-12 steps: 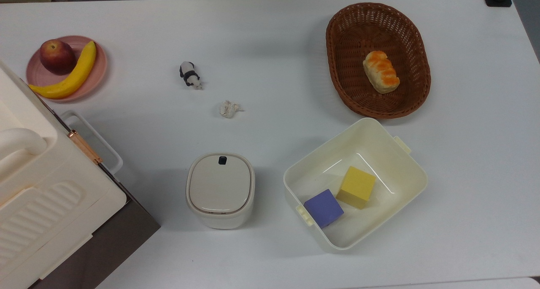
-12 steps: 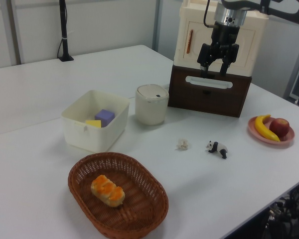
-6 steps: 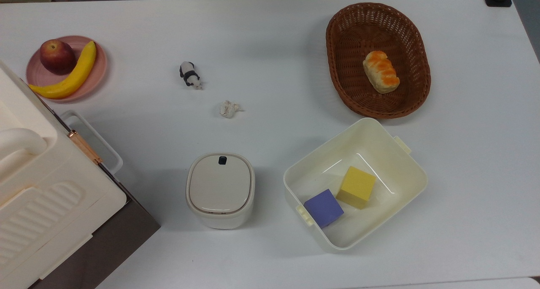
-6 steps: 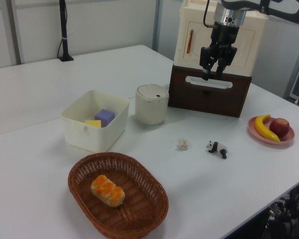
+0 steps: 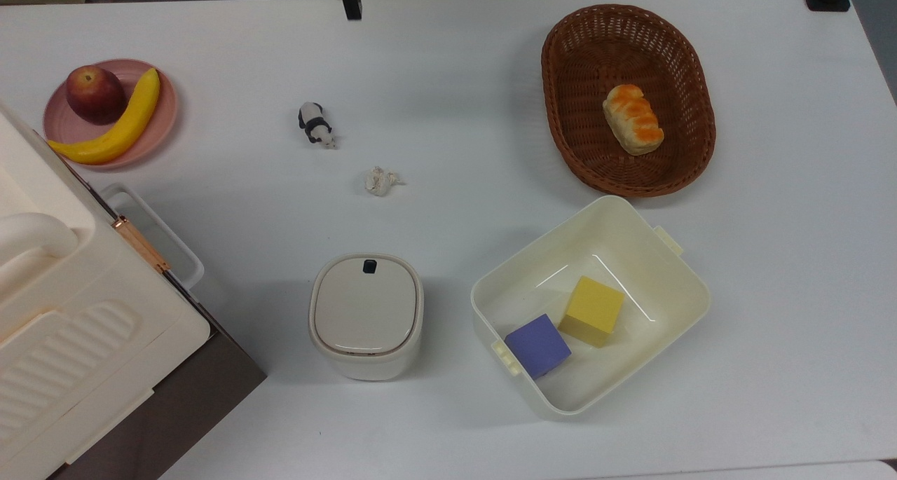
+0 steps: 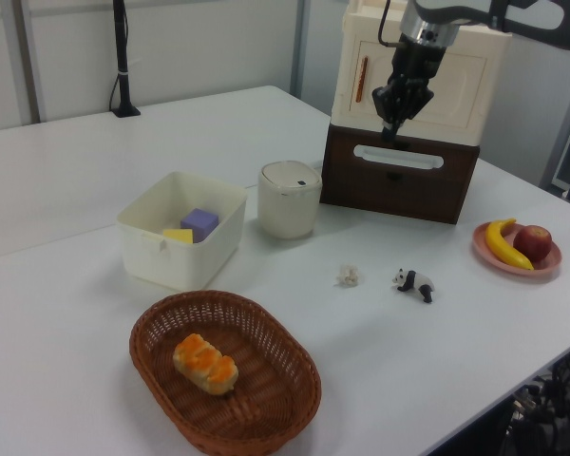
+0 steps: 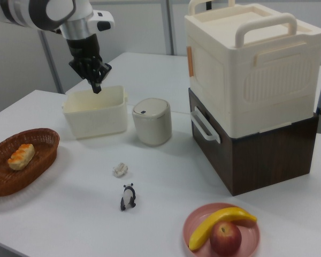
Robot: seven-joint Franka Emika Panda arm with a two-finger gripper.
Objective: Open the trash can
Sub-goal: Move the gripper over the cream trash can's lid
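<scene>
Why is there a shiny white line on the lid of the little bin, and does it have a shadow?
In the top view, the trash can lid catches ceiling light as a thin bright curve near its lower edge, and a soft grey shadow spreads on the table around it. In the right view, its shadow is faint.

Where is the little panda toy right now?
In the top view the panda toy stands on the white table, just up and to the top view's left of the crumpled paper ball, with the pink fruit plate farther left.

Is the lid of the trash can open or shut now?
Shut: the trash can has its flat lid lying flush on the rim.
</scene>
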